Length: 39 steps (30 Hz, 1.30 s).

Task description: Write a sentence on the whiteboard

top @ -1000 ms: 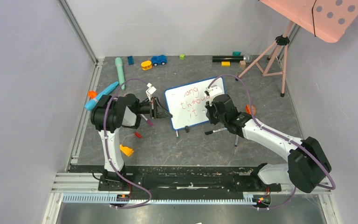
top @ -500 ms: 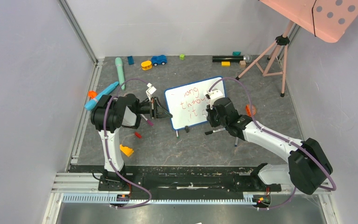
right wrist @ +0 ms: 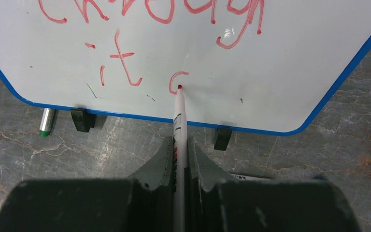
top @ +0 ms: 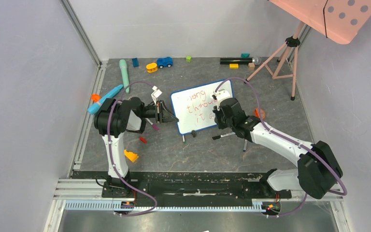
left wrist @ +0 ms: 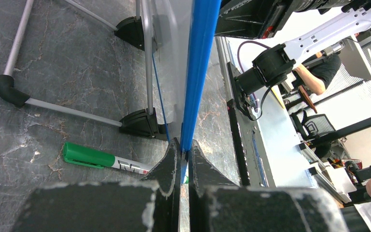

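Observation:
The whiteboard (top: 200, 110), white with a blue frame, stands tilted on black feet mid-table. My left gripper (top: 170, 117) is shut on its left edge; the left wrist view shows the blue frame (left wrist: 199, 72) pinched between the jaws. The sentence (top: 199, 105) in red reads about "…ong / through / it" with a fresh curved stroke after "it" (right wrist: 178, 81). My right gripper (right wrist: 178, 145) is shut on a red marker (right wrist: 178, 121), whose tip touches the board at that stroke. The right gripper (top: 218, 115) sits over the board's right part.
A green-capped marker (left wrist: 101, 158) lies beside the board's feet. A black marker (top: 222, 136) lies in front of the board. An orange piece (top: 260, 114) is by the right arm. A pink tripod (top: 282, 55) stands back right. Toys (top: 159, 63) line the far edge.
My right gripper shifted slightly over the board's lower right, and a new curved red stroke now shows after "it". The left arm has not moved.

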Motion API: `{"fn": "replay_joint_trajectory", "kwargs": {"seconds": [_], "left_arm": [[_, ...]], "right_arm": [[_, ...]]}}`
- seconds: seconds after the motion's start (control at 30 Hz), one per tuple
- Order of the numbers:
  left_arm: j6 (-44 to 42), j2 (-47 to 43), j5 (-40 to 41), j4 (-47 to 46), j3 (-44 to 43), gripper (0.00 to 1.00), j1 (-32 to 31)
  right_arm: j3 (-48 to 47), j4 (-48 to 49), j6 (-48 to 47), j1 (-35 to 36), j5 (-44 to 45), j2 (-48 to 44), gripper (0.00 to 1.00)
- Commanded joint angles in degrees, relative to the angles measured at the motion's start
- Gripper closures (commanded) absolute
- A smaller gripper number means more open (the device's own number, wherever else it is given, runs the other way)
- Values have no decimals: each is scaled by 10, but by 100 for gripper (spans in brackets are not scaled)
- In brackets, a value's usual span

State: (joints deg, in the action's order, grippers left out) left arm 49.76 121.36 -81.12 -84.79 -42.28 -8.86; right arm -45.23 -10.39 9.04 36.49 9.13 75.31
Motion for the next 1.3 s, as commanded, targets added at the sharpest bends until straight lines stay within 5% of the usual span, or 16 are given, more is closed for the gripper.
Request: {"fn": "replay_joint_trajectory", "kwargs": {"seconds": [0.0,0.7,1.27], "left_arm": [[9,0,-34,-44,-5,98,-10],[10,0,-34,-44,-6,98,-10],[11,1,-34,-44,-7,98,-10]], "right_arm": [[-35,26,-14,-9,29,10,100],[25,29,1,-11,17,-18,100],[-20,10,-12,-12,22,-53,100]]}}
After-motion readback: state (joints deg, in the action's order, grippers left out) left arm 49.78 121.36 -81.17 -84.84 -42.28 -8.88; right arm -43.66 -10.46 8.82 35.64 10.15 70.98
